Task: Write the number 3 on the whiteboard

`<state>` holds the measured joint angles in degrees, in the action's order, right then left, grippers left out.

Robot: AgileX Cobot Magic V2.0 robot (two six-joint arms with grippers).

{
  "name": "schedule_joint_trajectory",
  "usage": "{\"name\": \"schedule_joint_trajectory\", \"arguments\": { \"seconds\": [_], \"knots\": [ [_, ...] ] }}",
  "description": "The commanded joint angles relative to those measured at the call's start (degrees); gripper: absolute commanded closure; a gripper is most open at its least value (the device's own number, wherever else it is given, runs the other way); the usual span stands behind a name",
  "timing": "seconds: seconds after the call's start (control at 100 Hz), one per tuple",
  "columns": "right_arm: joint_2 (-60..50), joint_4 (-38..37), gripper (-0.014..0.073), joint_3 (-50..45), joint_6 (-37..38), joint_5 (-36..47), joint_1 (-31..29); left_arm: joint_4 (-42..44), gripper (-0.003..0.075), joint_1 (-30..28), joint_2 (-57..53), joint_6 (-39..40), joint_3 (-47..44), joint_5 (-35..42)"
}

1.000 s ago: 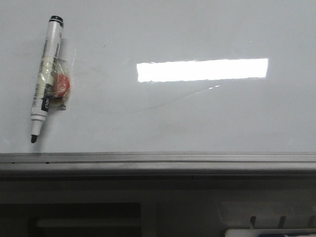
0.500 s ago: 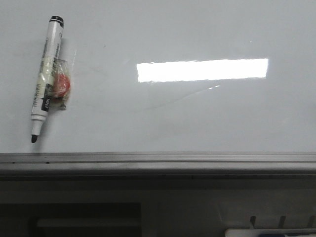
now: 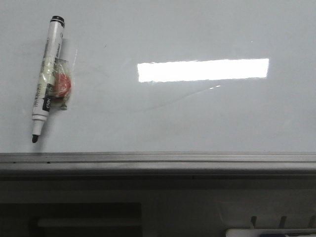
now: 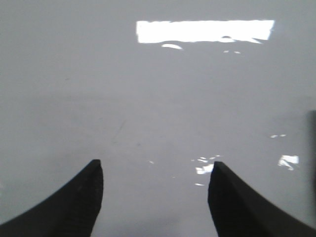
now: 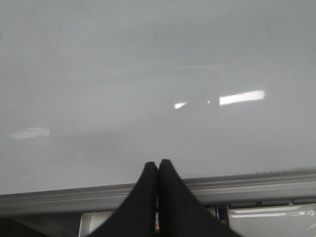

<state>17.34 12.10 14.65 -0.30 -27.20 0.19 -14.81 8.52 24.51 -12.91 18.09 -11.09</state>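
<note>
Left claw (image 4: pixel 155 197), fingers spread with nothing between them, above the bare glossy whiteboard (image 4: pixel 148 98); a bright rectangular light reflection (image 4: pixel 205 31) lies beyond its tips. Right claw (image 5: pixel 158 170), fingers pressed together, over the board's grey frame edge (image 5: pixel 247 183). In the front view neither claw appears; a white marker (image 3: pixel 46 74), tip uncapped, lies beside a red-filled clear wrapper (image 3: pixel 62 85). No written 3 is visible.
</note>
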Motion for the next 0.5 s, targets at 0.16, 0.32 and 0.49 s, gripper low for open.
{"name": "schedule_joint_trajectory", "arguments": {
  "seconds": [0.16,0.32,0.49],
  "knots": [
    [1.0,0.1,0.0655,2.1,-0.6,3.6,0.0,-0.8,0.0276,18.0,3.3,-2.3,2.0,11.1],
    [1.0,0.1,0.0655,2.1,-0.6,3.7,0.0,-1.1,0.0237,29.0,7.1,-2.0,2.0,14.8],
    [1.0,0.1,0.0655,2.1,-0.6,3.8,0.0,-2.8,0.0237,35.7,14.6,-2.0,2.0,16.8]
  ]
}}
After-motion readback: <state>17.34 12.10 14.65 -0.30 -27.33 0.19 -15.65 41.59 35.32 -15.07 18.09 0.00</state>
